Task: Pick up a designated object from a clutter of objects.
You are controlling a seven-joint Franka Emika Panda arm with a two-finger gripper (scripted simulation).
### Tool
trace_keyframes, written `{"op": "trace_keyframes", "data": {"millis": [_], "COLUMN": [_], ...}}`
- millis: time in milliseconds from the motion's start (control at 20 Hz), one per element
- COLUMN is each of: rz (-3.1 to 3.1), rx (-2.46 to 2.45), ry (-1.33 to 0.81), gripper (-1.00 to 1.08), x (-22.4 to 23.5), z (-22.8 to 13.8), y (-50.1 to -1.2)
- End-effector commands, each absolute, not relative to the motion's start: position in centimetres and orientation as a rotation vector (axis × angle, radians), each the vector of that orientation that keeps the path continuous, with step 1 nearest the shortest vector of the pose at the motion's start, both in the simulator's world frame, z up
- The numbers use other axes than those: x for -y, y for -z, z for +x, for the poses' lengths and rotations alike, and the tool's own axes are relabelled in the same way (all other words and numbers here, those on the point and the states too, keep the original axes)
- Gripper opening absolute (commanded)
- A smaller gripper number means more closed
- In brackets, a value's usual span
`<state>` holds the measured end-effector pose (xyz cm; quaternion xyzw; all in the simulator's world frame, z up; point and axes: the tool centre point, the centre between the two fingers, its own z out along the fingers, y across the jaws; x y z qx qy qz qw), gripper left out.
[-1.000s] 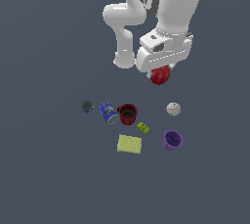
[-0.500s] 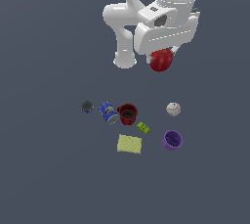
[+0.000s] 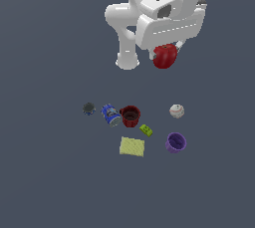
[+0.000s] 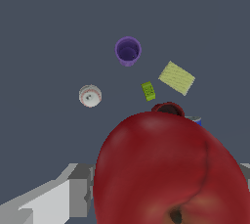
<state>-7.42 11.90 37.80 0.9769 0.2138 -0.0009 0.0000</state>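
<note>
Though raised only partway a second ago, now lifted clearly higher and nearer the exterior camera: red apple (image 3: 165,56) carried up with the gripper (image 3: 167,53), well above the clutter; white hand housing looming larger than in the half-second-old frame; every item on the floor lying just where it lay before.

Clamped on the apple from either side, fingertips showing below the housing in the exterior view; a grey-white finger (image 4: 53,201) showing left of the fruit and a sliver of the other at the right edge in the wrist view.

Glossy, smooth and round, deep red with a darker crease and a dimple with a small dark pit, filling much of the wrist view (image 4: 166,169).

Spread on a flat, matte slate-grey floor (image 3: 45,172), well apart from the apple: small dark round piece (image 3: 88,108) at the exterior view's left; just beside it a blue can (image 3: 110,114) with white markings, lying tilted; touching or nearly touching that, a dark red mug (image 3: 130,116), hollow, open upward; near the mug a little lime-green block (image 3: 146,130); below it a flat, pale yellow, finely textured square sponge (image 3: 132,147); toward the exterior view's right a purple cup (image 3: 176,142), open-mouthed, and a white ball (image 3: 177,111) with reddish stitching.
</note>
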Motion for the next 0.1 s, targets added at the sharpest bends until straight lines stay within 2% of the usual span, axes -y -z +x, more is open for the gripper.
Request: {"op": "trace_keyframes", "data": {"millis": [0,50], "rz": [3.069,3.069], "rx": [-0.672,-0.672], "ry": [0.000,0.000], "gripper": [-1.00,-1.00], "x": [-11.94,-11.95], "z": [-7.36,-7.36], "y": [-37.78,-37.75]}}
